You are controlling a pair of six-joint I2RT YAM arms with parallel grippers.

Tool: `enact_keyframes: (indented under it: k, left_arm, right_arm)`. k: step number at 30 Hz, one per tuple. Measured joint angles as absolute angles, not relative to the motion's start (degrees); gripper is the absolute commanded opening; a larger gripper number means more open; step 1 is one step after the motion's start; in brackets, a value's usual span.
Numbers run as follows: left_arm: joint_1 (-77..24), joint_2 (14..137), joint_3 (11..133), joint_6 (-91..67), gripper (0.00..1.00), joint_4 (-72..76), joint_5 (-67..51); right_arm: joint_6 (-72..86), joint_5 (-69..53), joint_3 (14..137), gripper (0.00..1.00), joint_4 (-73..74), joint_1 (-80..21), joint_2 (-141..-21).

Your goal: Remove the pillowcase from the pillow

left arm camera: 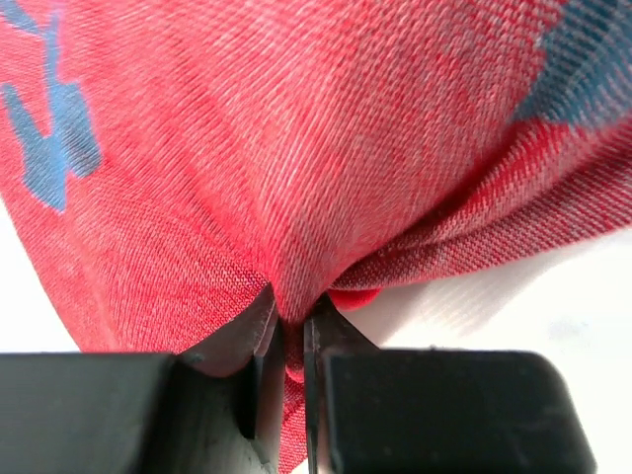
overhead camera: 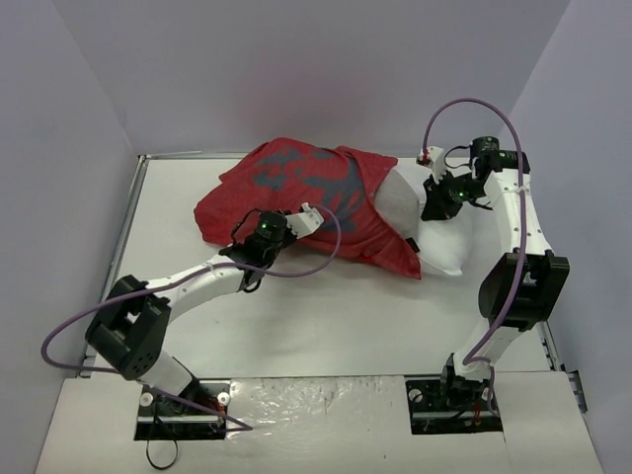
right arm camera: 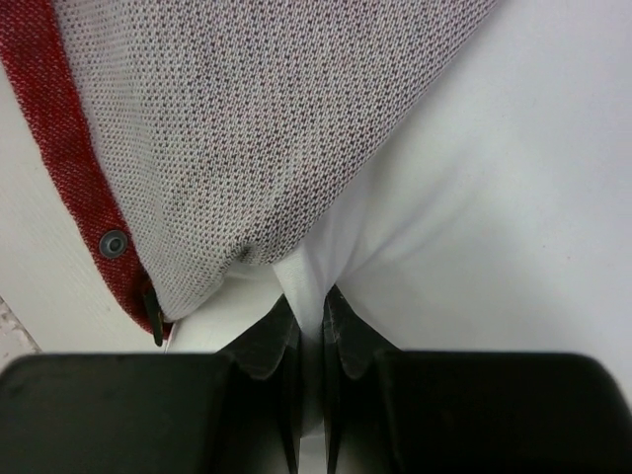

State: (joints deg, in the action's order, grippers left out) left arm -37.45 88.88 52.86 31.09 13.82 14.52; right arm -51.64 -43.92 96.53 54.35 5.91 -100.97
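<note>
The red pillowcase (overhead camera: 296,197) lies across the back middle of the table, still covering most of the white pillow (overhead camera: 434,232), whose right end sticks out. My left gripper (overhead camera: 301,219) is shut on a pinch of the red pillowcase (left arm camera: 326,148) on its near side. My right gripper (overhead camera: 434,202) is shut on a fold of the white pillow (right arm camera: 494,197) at its exposed right end. In the right wrist view the pillowcase's grey inner side (right arm camera: 247,118) with a red hem (right arm camera: 59,138) and a snap button (right arm camera: 114,243) lies just left of the pinched pillow fabric.
The white table (overhead camera: 326,326) has raised edges at left (overhead camera: 123,237) and back. Grey walls stand around it. A purple cable (overhead camera: 494,109) loops above the right arm, another (overhead camera: 326,247) over the left arm.
</note>
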Motion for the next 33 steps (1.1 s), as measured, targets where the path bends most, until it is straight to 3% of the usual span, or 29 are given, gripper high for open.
enact_keyframes:
  k: [5, 9, 11, 12, 15, 21, 26, 33]
  left_arm:
    - [-36.82, 78.26, 53.06, 26.06, 0.02, 7.64, 9.32]
    - [-36.32, 67.90, 54.39, 19.57, 0.02, 2.11, 6.55]
    - [-35.62, 63.88, 55.72, 15.94, 0.02, -1.13, 6.15]
    - [-35.00, 62.37, 56.58, 14.17, 0.02, -3.14, 6.20]
    - [-32.49, 59.64, 59.09, 9.21, 0.02, -8.84, 6.48]
    - [-26.37, 59.07, 62.59, 3.62, 0.02, -16.56, 6.20]
    - [-22.79, 59.16, 62.74, 1.21, 0.02, -18.37, 3.99]
    - [-18.22, 59.20, 62.81, -1.19, 0.02, -19.79, 0.60]
  right_arm:
    - [-49.63, -41.39, 101.45, 0.03, 54.81, 5.91, -102.67]
    - [-47.27, -40.47, 106.32, 0.44, 55.16, 5.80, -104.38]
    - [-46.50, -39.83, 109.06, 0.53, 55.51, 5.41, -104.64]
    - [-46.35, -39.57, 110.74, 0.62, 55.61, 4.99, -104.66]
    - [-46.59, -38.65, 115.66, 0.74, 55.59, 3.84, -104.20]
    - [-53.21, -35.14, 120.40, 0.89, 58.50, -4.38, -99.07]
    - [-67.59, -31.14, 109.30, 0.90, 61.23, -15.25, -89.12]
    - [-79.83, -24.34, 103.44, 0.89, 63.68, -17.72, -85.45]
